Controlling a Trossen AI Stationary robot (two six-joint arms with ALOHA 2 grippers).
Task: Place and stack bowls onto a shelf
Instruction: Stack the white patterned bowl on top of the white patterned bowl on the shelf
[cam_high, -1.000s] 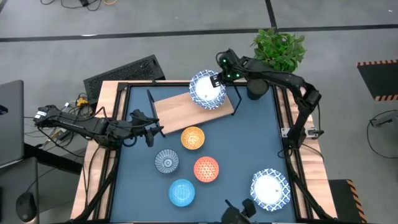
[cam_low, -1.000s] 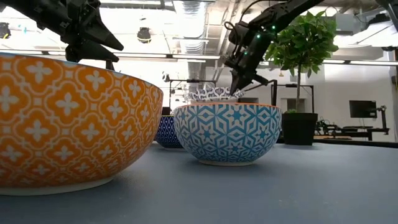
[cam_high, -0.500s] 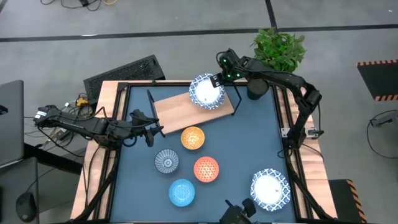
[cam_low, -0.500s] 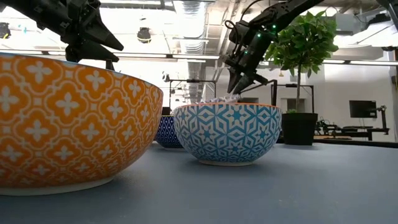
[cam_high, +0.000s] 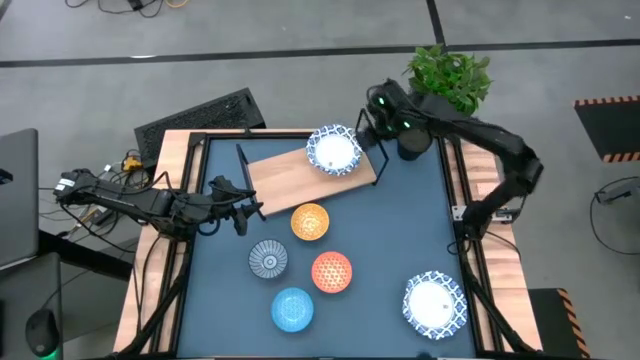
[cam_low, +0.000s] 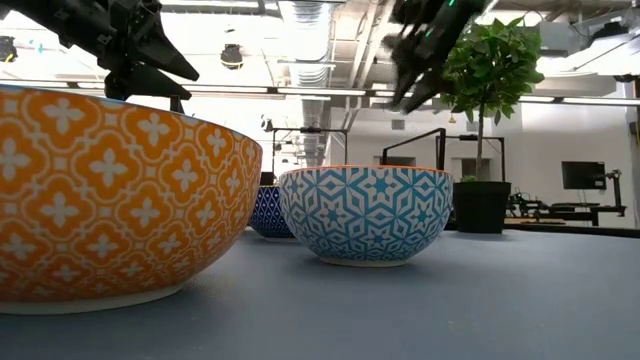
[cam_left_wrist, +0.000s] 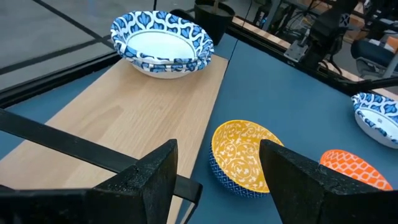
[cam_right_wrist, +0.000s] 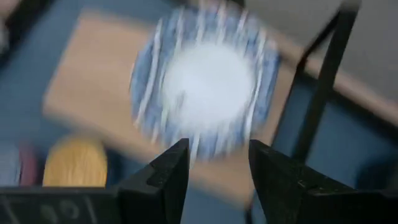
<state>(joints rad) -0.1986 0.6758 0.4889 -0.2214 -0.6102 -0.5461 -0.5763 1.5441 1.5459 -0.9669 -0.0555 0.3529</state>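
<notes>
A white bowl with a blue-patterned rim (cam_high: 334, 150) rests on the right end of the light-wood shelf (cam_high: 285, 172). In the left wrist view it sits nested in a second such bowl (cam_left_wrist: 163, 46). My right gripper (cam_high: 368, 122) hangs open above and to the right of that stack, touching nothing (cam_right_wrist: 217, 152). On the blue table lie a yellow bowl (cam_high: 310, 221), a grey-blue one (cam_high: 268, 259), a red-orange one (cam_high: 332, 271), a light-blue one (cam_high: 292, 308) and another white-and-blue bowl (cam_high: 434, 304). My left gripper (cam_high: 250, 205) waits open at the shelf's left end.
The shelf's black wire frame stands up at both ends (cam_high: 382, 160). A black pot (cam_high: 412, 142) with a green plant (cam_high: 450, 75) stands at the far right corner. A black speckled panel lies beyond the far left edge. Bare blue table (cam_high: 410, 220) lies right of the small bowls.
My right gripper has opened and let go of the white bowl, then risen and drawn back toward the table's far right corner. The bowl, held a little high before, has sunk onto the shelf's right end and lies still.
</notes>
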